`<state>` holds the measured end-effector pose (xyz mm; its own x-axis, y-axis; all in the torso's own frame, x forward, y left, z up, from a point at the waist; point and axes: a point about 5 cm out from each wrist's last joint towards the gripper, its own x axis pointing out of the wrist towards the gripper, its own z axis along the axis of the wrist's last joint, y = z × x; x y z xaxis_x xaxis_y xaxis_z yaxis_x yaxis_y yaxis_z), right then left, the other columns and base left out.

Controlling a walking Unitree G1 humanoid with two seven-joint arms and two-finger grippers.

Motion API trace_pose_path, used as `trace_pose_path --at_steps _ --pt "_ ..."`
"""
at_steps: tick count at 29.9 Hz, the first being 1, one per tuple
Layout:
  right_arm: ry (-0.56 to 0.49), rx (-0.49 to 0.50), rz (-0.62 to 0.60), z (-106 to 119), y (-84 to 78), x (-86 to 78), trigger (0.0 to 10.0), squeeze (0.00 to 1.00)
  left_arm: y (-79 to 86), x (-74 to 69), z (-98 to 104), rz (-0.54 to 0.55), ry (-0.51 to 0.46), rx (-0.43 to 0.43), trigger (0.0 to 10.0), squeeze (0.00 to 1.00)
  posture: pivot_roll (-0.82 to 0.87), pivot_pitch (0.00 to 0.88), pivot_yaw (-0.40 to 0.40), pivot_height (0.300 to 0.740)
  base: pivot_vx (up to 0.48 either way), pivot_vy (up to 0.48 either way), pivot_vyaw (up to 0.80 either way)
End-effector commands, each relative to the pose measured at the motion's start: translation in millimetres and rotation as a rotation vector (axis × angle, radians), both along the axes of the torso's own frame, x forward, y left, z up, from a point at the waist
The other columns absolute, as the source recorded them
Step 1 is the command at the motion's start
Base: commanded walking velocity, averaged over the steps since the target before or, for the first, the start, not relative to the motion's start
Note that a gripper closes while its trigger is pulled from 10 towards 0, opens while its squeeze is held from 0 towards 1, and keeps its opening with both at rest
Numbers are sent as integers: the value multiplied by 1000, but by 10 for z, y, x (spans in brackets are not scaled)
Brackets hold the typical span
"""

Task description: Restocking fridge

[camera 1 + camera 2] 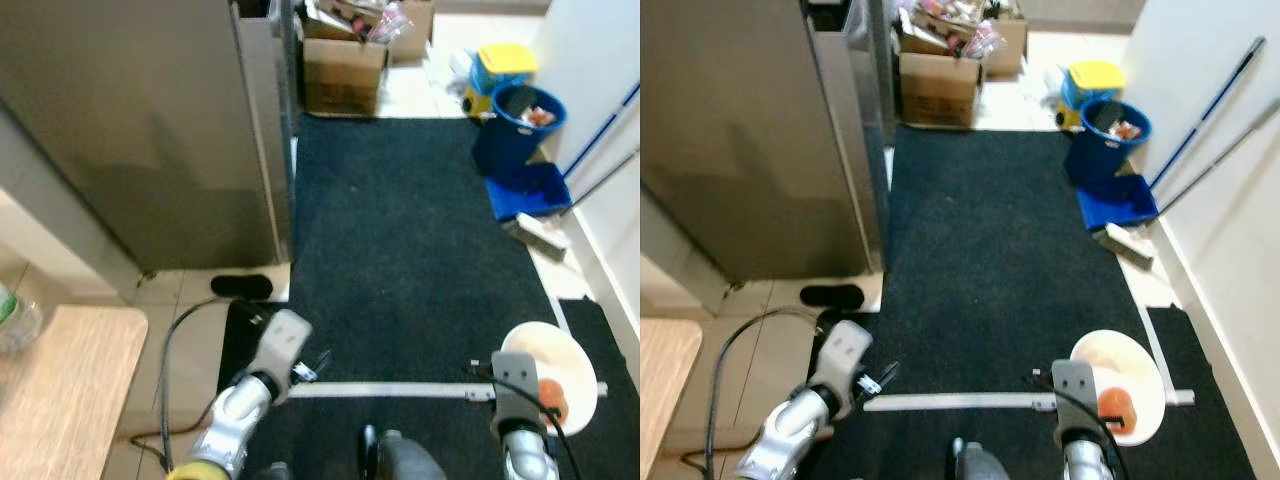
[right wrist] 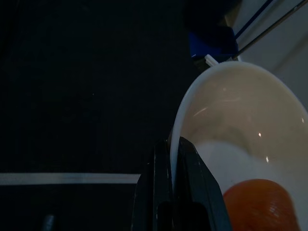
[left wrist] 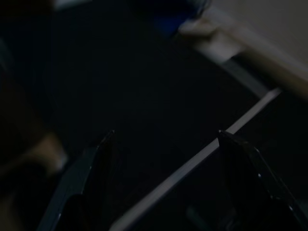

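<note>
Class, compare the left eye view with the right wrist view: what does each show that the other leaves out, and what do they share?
Left eye view alone: the grey fridge, a cardboard box, a wooden table and the left gripper.

Right wrist view alone: the right gripper shut on the bowl's rim, seen close up.

Shared: the white bowl with an orange fruit in it, the dark carpet and the white strip across it.

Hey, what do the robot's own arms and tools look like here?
Both arms are shiny silver cylinders ending in pale grey boxy wrist blocks. Black cables loop off the left arm and trail by the right arm. Each tool has two long black fingers, seen on the left tool and right tool.
</note>
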<state>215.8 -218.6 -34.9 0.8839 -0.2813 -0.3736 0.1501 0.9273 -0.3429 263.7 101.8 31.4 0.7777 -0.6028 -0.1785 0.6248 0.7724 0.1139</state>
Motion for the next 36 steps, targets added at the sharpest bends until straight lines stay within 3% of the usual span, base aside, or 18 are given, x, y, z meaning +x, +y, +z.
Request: trace_pose_path --at_steps 1,2,3,6,7,11,16,23,36 --pt "2 -9 -8 -12 -49 -55 10000 0 -67 -14 71 -23 2 -49 10000 0 -103 176 -41 723 0 0 0" --pt "3 -12 -8 -12 -57 -57 10000 0 -120 112 321 -10 -81 -95 10000 0 -103 172 -38 723 0 0 0" --pt "3 -12 -8 -12 -57 -57 10000 0 -120 112 321 -10 -81 -95 10000 0 -103 172 -38 723 0 0 0" --pt "1 -16 -10 -5 -62 -51 10000 0 -141 368 842 77 -256 -166 10000 0 -106 169 -36 723 0 0 0" --pt "1 -16 -10 -5 -62 -51 10000 0 -141 368 842 77 -256 -166 10000 0 -106 169 -36 723 0 0 0" --pt "-9 -20 -3 7 -47 -35 10000 0 -10 548 1162 231 -352 -195 10000 0 -110 166 -37 723 0 0 0" --pt "-11 -25 3 12 -49 -33 10000 0 44 621 1374 283 -387 -253 10000 0 -110 167 -38 723 0 0 0" --pt "-11 -28 -2 16 -72 -36 10000 0 86 619 1457 295 -393 -262 10000 0 -110 171 -41 723 99 0 0" --pt "-3 -35 -6 5 -89 -55 10000 0 -2 577 1485 277 -396 -240 10000 0 -115 173 -42 723 480 0 0"
